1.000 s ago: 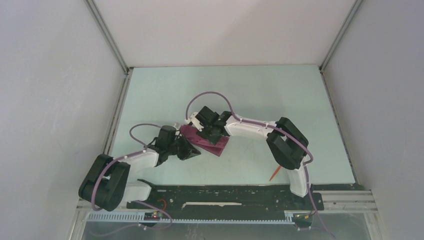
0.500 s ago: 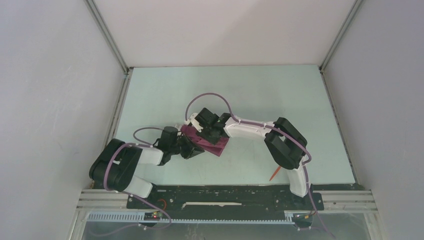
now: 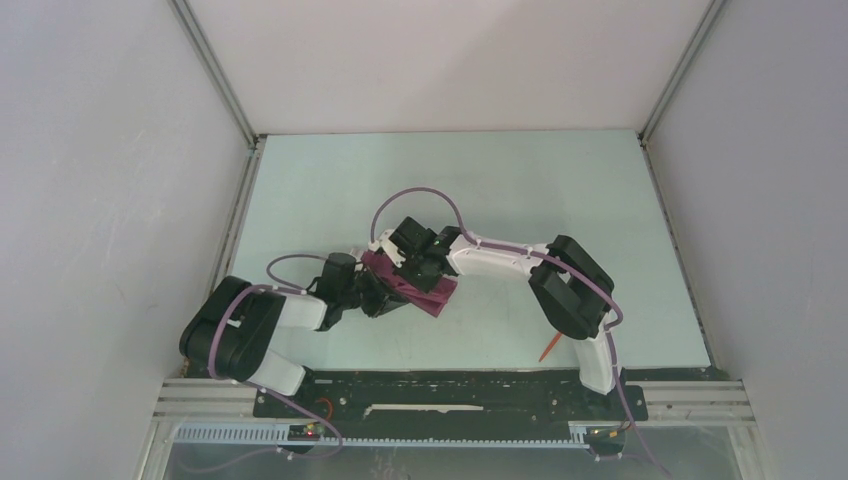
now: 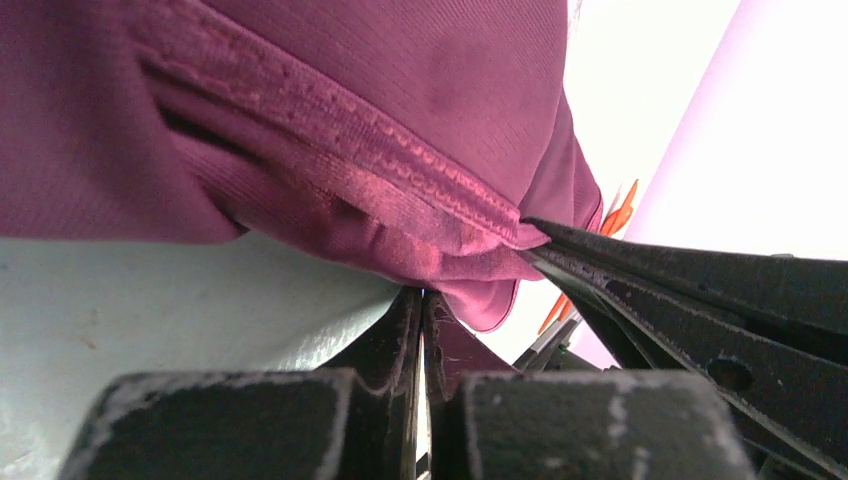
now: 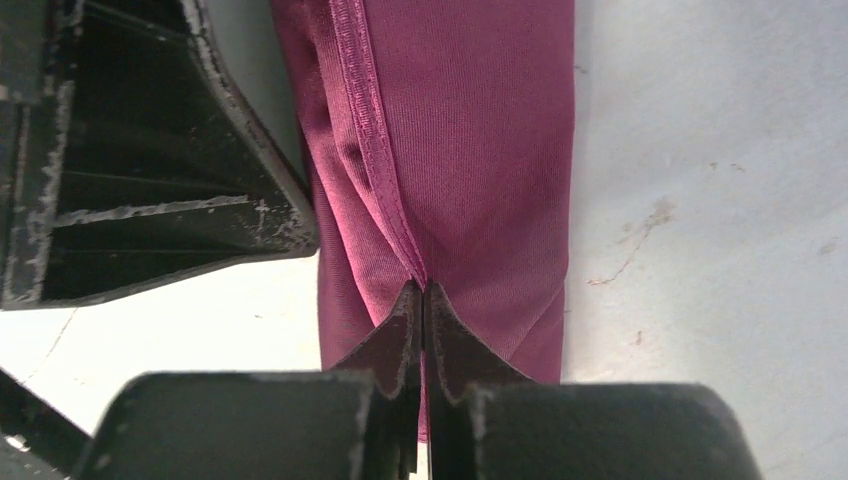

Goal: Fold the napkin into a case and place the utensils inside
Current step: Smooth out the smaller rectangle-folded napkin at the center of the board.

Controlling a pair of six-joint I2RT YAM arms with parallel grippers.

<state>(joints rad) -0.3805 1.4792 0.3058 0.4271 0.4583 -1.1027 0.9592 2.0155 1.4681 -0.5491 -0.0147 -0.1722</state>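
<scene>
Right wrist: narrow, flat plum-purple napkin (image 5: pixel 480 150)

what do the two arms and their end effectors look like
The left arm and right arm have white links with bulky black joint housings and a thin purple cable clipped along them. The left end effector and right end effector are black, each with two flat, wedge-shaped, scuffed fingers.

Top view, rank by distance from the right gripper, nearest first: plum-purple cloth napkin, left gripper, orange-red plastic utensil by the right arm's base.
1. plum-purple cloth napkin: mid-table, pinched by the right gripper itself.
2. left gripper: just to the left, slightly nearer the bases, shut on the same cloth.
3. orange-red plastic utensil: well off to the right, at the near edge beside the right arm's base.
</scene>
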